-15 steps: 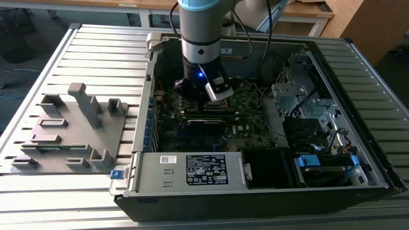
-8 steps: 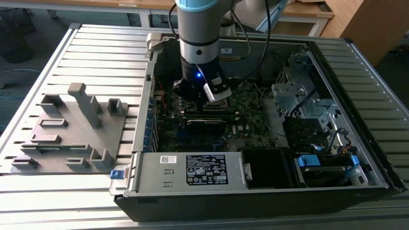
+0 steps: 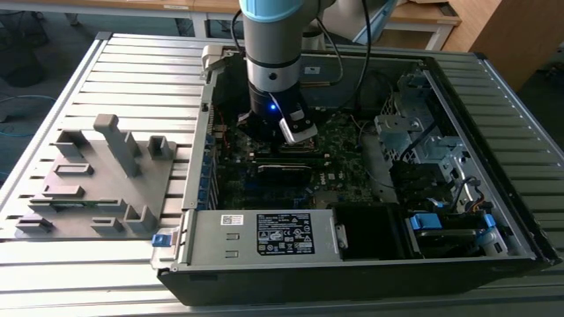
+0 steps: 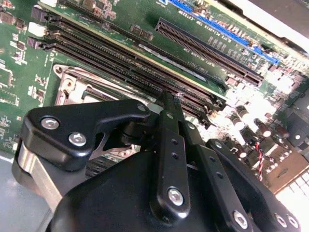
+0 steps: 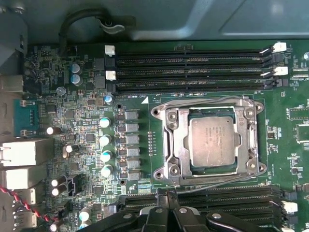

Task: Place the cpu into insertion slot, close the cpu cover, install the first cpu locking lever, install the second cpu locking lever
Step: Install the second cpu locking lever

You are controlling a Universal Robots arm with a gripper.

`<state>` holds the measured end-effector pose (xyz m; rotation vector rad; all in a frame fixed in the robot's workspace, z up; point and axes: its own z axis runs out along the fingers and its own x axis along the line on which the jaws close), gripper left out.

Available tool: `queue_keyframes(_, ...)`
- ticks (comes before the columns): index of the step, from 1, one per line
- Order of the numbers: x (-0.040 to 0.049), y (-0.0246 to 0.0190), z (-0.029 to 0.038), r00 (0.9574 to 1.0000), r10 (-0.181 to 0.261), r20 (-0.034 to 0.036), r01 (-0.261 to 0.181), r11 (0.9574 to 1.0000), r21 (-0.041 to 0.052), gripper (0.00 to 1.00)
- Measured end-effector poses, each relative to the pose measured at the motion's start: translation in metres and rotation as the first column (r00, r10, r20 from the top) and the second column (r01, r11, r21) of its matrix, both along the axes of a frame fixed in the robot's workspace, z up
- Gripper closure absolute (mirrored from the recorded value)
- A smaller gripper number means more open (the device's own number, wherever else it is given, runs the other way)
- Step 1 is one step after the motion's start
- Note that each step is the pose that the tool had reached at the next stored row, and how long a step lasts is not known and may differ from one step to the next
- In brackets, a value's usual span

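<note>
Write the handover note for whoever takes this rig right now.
Gripper: low over the motherboard, beside the socket; nothing visibly held.
Cpu: lying flat in the insertion slot.
Cpu cover: down, framing the chip.
Done: cpu placed, cover apparently closed.
Left: locking levers lie along the cover; I cannot tell whether they are latched, so check both.

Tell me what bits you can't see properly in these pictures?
- End effector fingertips: in the second wrist view its own black body hides how they stand.
- Cpu cover: in the second wrist view the end effector hides most of it.
- Insertion slot: in the first wrist view the cpu sits in it, hiding its contacts.
- Motherboard: in the exterior view the arm hides the part beneath it.
</note>
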<state>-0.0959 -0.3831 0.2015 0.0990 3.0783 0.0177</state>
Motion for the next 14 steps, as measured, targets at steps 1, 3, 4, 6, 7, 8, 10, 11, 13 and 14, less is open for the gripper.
queue_keyframes(1, -0.0001, 0.0000, -0.0004, 1.0000, 0.000, 0.0000, 0.000, 1.0000, -0.0001, 0.90)
queue_keyframes(3, -0.0003, 0.0000, -0.0006, 1.0000, 0.000, -0.0002, 0.000, 1.0000, -0.0002, 0.90)
queue_keyframes(4, -0.0003, 0.0000, -0.0007, 1.0000, 0.000, -0.0002, 0.000, 1.0000, 0.0002, 0.90)
queue_keyframes(6, -0.0004, 0.0000, -0.0010, 1.0000, 0.000, 0.0000, 0.000, 1.0000, 0.0029, 0.90)
queue_keyframes(7, -0.0005, 0.0000, -0.0010, 1.0000, 0.000, -0.0001, 0.000, 1.0000, 0.0052, 0.90)
queue_keyframes(8, -0.0005, 0.0000, -0.0011, 1.0000, 0.000, -0.0001, 0.000, 1.0000, 0.0075, 0.90)
queue_keyframes(10, -0.0005, 0.0000, -0.0014, 1.0000, 0.000, 0.0000, 0.000, 0.9999, 0.0118, 0.90)
queue_keyframes(11, -0.0005, 0.0000, -0.0015, 1.0000, 0.000, 0.0000, 0.000, 0.9999, 0.0139, 0.90)
queue_keyframes(13, -0.0005, 0.0000, -0.0018, 1.0000, 0.000, 0.0000, 0.000, 0.9998, 0.0196, 0.90)
queue_keyframes(14, -0.0005, 0.0000, -0.0019, 1.0000, 0.000, 0.0000, 0.000, 0.9998, 0.0217, 0.90)
